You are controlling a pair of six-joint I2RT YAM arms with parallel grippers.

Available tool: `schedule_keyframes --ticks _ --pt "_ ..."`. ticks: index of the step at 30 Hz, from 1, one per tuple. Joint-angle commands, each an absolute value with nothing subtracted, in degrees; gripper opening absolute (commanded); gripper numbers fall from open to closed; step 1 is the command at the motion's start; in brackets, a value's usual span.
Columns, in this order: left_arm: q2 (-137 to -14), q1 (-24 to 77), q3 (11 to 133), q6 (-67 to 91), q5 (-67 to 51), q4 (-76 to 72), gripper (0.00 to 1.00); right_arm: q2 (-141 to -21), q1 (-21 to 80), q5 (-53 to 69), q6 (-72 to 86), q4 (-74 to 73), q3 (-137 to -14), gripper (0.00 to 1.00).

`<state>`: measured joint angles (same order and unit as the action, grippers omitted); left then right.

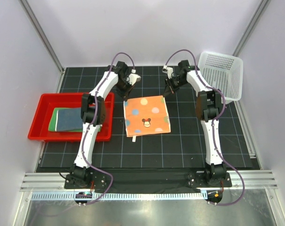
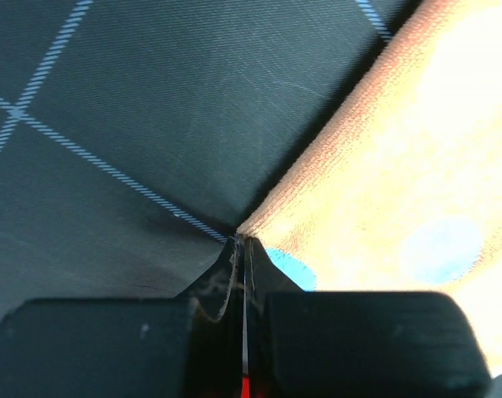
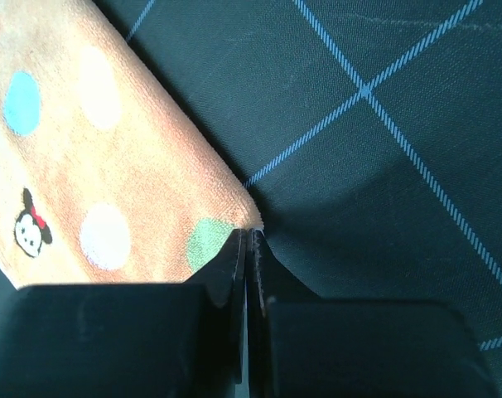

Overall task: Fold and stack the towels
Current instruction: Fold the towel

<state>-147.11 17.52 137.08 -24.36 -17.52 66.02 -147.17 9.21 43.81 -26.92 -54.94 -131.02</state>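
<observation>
Black gridded mat as work surface, carrying everything else. White mesh plastic basket at far right, beside the mat corner, close beside the right arm. Red rectangular plastic tray at left edge, holding plain green towel with dark blue towel laid over it, both folded flat: presumably the stacking spot. Folded in half at mat centre: orange dotted towel with cartoon mouse. Clamped shut on its far-left corner: left gripper. Pinched closed on its far-right corner: right gripper, tips down at mat level. Both far corners taken together, likely to keep that edge straight while drawing it toward the near edge. First fold already made. Risk: thin corner slipping from either pinch on lifting.
</observation>
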Motion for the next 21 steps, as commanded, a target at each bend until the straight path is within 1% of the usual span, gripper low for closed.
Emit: schedule_keyframes --ticks 1,3,4,6,9,12,20,21 --pt "-147.2 17.3 139.8 -24.5 -21.0 68.6 0.0 -145.8 9.3 45.8 -27.5 -53.4 -131.6 0.01" --pt "-146.3 17.4 139.9 -23.7 -21.8 68.3 0.0 -144.0 9.2 46.0 -26.5 -48.8 -128.9 0.01" --pt "-145.6 17.4 139.7 -23.4 -21.7 68.0 0.0 -141.7 9.1 45.7 -25.9 -47.0 -125.6 0.01" --pt "-143.5 17.6 139.3 -21.8 -21.4 66.4 0.0 -139.2 8.5 43.5 -24.4 -41.7 -122.2 0.01" --pt "-139.2 18.2 136.4 -19.5 -19.5 61.8 0.0 -133.5 6.6 43.0 -22.2 -34.6 -113.6 0.01" --pt "-134.7 19.1 131.8 -17.9 -18.0 57.4 0.0 -128.2 5.6 41.8 -21.4 -29.2 -109.1 0.01" --pt "-129.5 20.7 128.2 -16.7 -15.6 56.0 0.0 -121.3 5.7 40.7 -21.4 -26.6 -102.1 0.01" --pt "-128.9 21.1 127.9 -16.7 -15.2 56.6 0.0 -120.4 5.7 40.7 -21.1 -25.8 -99.6 0.01"
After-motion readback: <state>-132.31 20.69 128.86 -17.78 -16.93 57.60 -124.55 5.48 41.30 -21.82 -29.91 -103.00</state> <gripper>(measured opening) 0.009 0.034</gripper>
